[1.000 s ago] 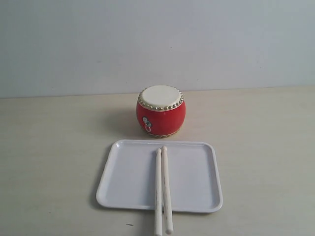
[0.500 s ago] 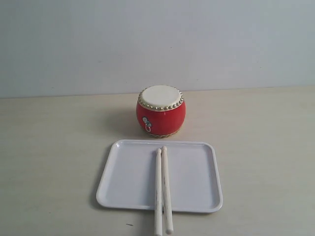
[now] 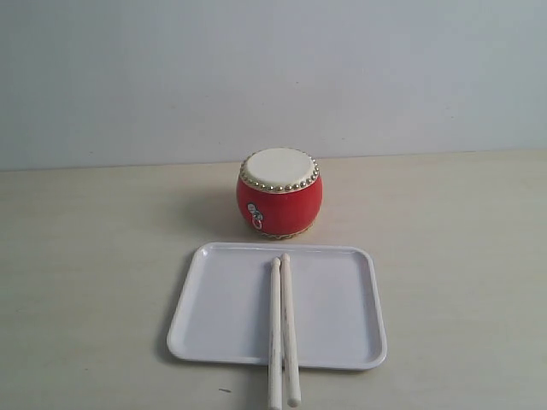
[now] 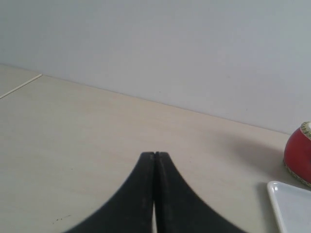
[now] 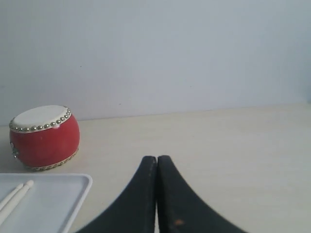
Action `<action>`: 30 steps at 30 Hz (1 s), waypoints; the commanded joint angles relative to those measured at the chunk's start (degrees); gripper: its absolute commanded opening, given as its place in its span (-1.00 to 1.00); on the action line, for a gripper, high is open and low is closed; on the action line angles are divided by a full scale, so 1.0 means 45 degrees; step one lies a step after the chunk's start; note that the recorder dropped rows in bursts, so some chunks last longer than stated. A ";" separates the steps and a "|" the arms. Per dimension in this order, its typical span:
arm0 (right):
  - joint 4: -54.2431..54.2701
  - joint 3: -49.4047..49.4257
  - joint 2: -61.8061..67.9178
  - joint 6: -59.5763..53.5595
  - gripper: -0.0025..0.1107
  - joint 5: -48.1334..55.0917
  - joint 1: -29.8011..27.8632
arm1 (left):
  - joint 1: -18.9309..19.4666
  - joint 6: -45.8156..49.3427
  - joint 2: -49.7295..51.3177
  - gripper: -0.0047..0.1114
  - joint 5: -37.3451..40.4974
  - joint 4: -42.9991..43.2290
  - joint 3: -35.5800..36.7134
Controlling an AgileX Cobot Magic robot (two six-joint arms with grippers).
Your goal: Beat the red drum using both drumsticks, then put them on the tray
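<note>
The red drum (image 3: pixel 279 194) stands upright on the table, cream skin up, just behind the white tray (image 3: pixel 222 316). Both drumsticks (image 3: pixel 283 329) lie side by side down the tray's middle, their butt ends sticking out over its near rim. Neither arm shows in the exterior view. My left gripper (image 4: pixel 155 154) is shut with nothing in it, off to the side of the tray (image 4: pixel 291 204) and the drum (image 4: pixel 300 154). My right gripper (image 5: pixel 157 158) is shut and empty too, on the other side of the tray (image 5: pixel 63 196), with the drum (image 5: pixel 44 137) and the stick tips (image 5: pixel 19 189) in sight.
A pale wooden table (image 3: pixel 94 256) carries everything, and a plain grey wall (image 3: pixel 273 77) rises behind it. A table edge or seam (image 4: pixel 22 85) shows in the left wrist view.
</note>
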 commanded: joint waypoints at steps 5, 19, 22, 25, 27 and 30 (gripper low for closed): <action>0.0141 0.0065 -0.0086 0.0228 -0.96 -0.0061 -0.0115 | 0.0003 -0.0051 -0.0074 -0.92 -0.0008 0.0001 0.0045; 0.0460 0.0065 -0.0086 0.0280 -0.96 0.0013 -0.0115 | 0.0003 -0.0020 -0.0074 -0.92 -0.0008 0.0001 0.0045; 0.0460 0.0065 -0.0086 0.0280 -0.96 -0.0049 -0.0115 | 0.0003 -0.0044 -0.0074 -0.92 -0.0008 0.0001 0.0045; 0.0632 0.0065 -0.0086 0.0280 -0.96 0.0000 -0.0115 | 0.0003 -0.0044 -0.0074 -0.92 -0.0008 0.0001 0.0045; 0.0630 0.0065 -0.0086 0.0257 -0.96 0.0000 -0.0115 | 0.0003 -0.0044 -0.0074 -0.92 -0.0008 0.0001 0.0045; 0.0630 0.0065 -0.0086 0.0257 -0.96 0.0000 -0.0115 | 0.0003 -0.0044 -0.0074 -0.92 -0.0008 0.0001 0.0045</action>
